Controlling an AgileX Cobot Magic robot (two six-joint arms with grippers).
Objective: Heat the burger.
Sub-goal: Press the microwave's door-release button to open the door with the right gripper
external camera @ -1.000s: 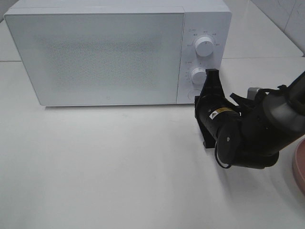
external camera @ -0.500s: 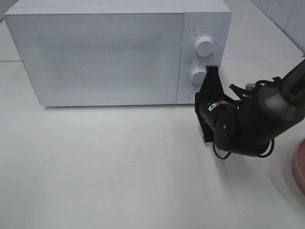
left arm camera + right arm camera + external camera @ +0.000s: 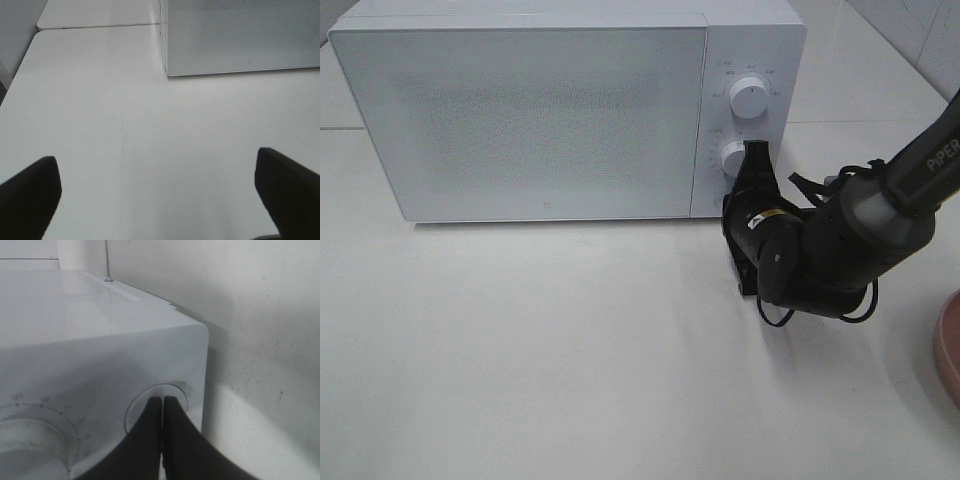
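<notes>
The burger is out of view. A white microwave (image 3: 550, 120) stands at the back of the table with its door closed. My right gripper (image 3: 730, 205) is shut, and its tips rest on the front panel low down, below the two knobs. In the right wrist view the shut right gripper (image 3: 162, 401) presses on the round button (image 3: 142, 407) near the panel's corner. My left gripper (image 3: 160, 200) is open and empty, hovering over bare table in front of the microwave (image 3: 240, 35).
A pink plate (image 3: 950, 350) pokes in at the right edge of the table. The upper knob (image 3: 750, 97) and lower knob (image 3: 733, 157) sit above the button. White tabletop (image 3: 540, 350) spreads in front of the microwave.
The right arm has moved left, toward the microwave, bringing its shut tips against the panel's low button. The door stays closed. The left gripper has not changed.
</notes>
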